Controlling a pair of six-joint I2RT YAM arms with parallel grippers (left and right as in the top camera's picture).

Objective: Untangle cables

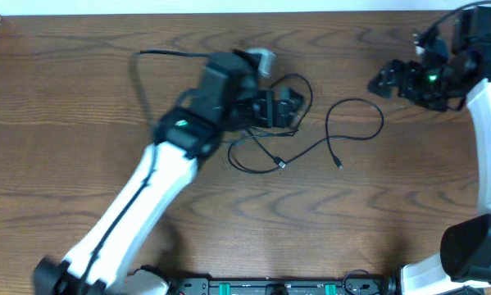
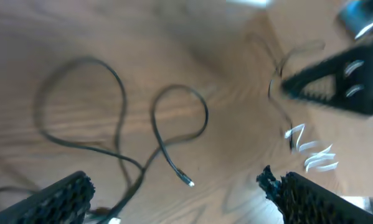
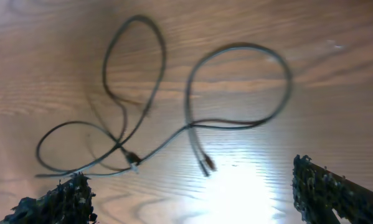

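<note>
Desk (image 1: 81, 106): brown wood grain, smooth with a faint sheen; it carries everything else.
Left arm (image 1: 147, 197): white shell with a black wrist and a small green light, running diagonally up to the left tool.
Right arm (image 1: 487, 123): white and black with green lights, well to the right of the left tool, at the desk's far corner.
Cables (image 3: 238, 45): thin, dark, round cord. It lies limp and flat on the desk in several open loops that cross one another. The crossing part is under and just beside the left tool, and the widest loop spreads to its right, toward the right tool.
Left tool (image 2: 174, 180): spread wide, gripping nothing. Its black fingers (image 2: 61, 198) have rough, toothed edges. Whether they touch the looped cord cannot be told.
Right tool (image 3: 189, 174): also spread wide and holding nothing. Its fingers (image 3: 335, 190) have the same rough black texture. It is well apart from the left tool.
Plug ends (image 2: 188, 182): small and slim with silvery tips. In the left wrist view, one lies on the desk between the left tool's fingers.
</note>
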